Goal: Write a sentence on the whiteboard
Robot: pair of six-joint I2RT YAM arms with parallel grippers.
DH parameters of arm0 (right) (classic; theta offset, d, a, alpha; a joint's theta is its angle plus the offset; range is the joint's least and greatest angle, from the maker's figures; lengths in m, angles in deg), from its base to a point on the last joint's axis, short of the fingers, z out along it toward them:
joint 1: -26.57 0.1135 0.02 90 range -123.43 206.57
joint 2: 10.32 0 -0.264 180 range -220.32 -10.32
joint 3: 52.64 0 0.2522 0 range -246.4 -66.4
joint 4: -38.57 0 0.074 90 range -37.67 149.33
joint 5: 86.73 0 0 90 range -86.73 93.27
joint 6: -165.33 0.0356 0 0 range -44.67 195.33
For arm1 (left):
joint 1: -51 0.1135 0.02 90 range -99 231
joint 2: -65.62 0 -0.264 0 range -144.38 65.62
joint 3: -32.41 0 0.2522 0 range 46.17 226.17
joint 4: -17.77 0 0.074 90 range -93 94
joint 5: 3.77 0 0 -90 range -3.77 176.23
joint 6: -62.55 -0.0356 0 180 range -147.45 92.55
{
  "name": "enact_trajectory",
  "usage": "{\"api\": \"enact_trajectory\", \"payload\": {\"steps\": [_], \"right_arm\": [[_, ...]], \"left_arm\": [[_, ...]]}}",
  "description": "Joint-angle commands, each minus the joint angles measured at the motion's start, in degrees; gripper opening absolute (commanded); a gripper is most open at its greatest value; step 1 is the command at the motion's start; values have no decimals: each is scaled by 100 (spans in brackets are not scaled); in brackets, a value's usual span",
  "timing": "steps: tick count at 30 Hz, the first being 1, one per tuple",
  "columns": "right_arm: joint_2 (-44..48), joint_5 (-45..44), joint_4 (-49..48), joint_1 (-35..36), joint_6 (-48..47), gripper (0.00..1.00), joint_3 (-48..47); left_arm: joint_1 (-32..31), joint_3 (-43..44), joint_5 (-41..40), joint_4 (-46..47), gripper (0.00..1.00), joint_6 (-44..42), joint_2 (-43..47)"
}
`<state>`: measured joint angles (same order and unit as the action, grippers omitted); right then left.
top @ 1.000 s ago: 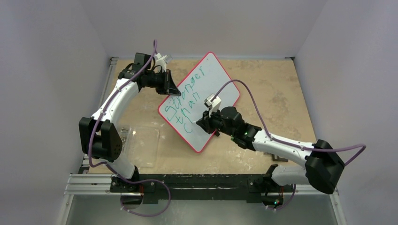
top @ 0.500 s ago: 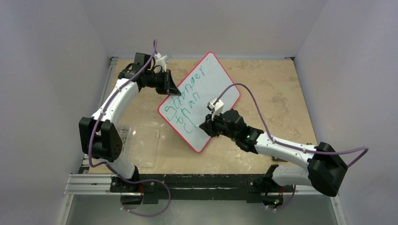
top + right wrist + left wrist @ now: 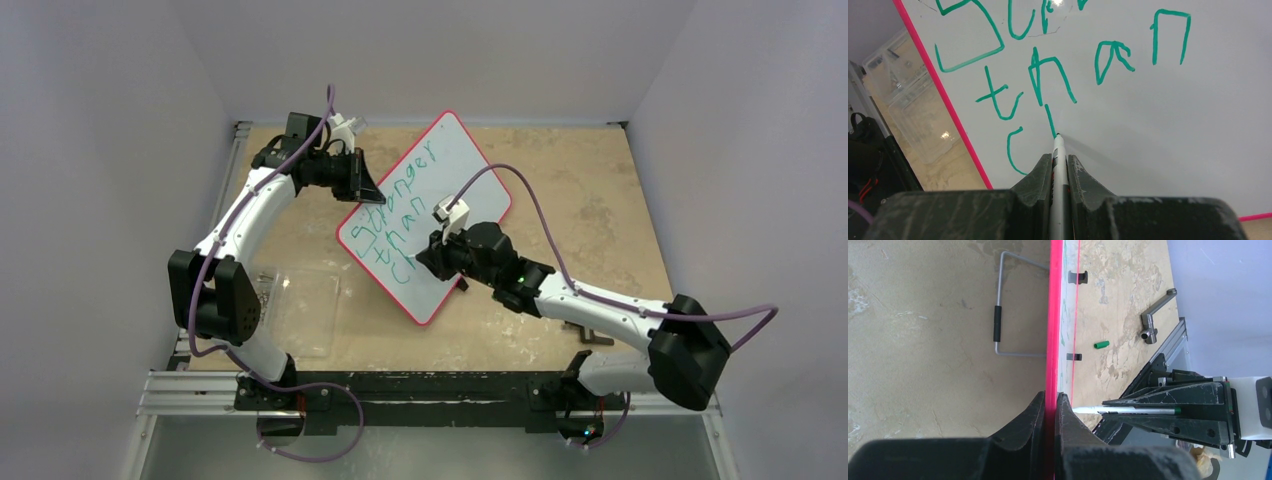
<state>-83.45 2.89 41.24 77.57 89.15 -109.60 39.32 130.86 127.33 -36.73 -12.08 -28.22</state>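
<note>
**Whiteboard pinned at its rim; marker tip on the third line**

The whiteboard (image 3: 455, 160) is sitting mid-table, its long axis running from 7 toward 1 o'clock in the top view. It is flat, glossy white, round-cornered and edged with a thin red rim.

The left gripper (image 3: 1050, 400) is clenching that rim at the board's 10 o'clock side, one dark finger on each face. The right gripper (image 3: 1059, 159) is hovering over the board's 5 o'clock portion, grasping a slim white marker (image 3: 1058, 165) between its jaws. The marker tip is touching the surface at the foot of a short green stroke, at 2 o'clock of the "C".

The sentence (image 3: 395, 225) is showing in uneven green handwriting, "than" directly at 12 o'clock of the tip.

Around the board, a clear plastic tray (image 3: 305, 305) is lying at its 8 o'clock. A green cap (image 3: 1101, 344) is resting loose on the mottled tan table (image 3: 580, 190). A bent wire handle (image 3: 998, 325) is lying beside the rim.
</note>
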Motion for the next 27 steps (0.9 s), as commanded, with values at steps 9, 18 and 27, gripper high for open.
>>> {"api": "enact_trajectory", "payload": {"steps": [9,18,27], "right_arm": [[-174,-435,47,7,96,0,-365],[-139,-555,140,0,154,0,-266],[22,-536,193,-2,241,0,3]], "left_arm": [[149,118,-784,125,0,-105,147],[149,111,-777,130,0,-106,156],[149,112,-766,127,0,-106,163]]}}
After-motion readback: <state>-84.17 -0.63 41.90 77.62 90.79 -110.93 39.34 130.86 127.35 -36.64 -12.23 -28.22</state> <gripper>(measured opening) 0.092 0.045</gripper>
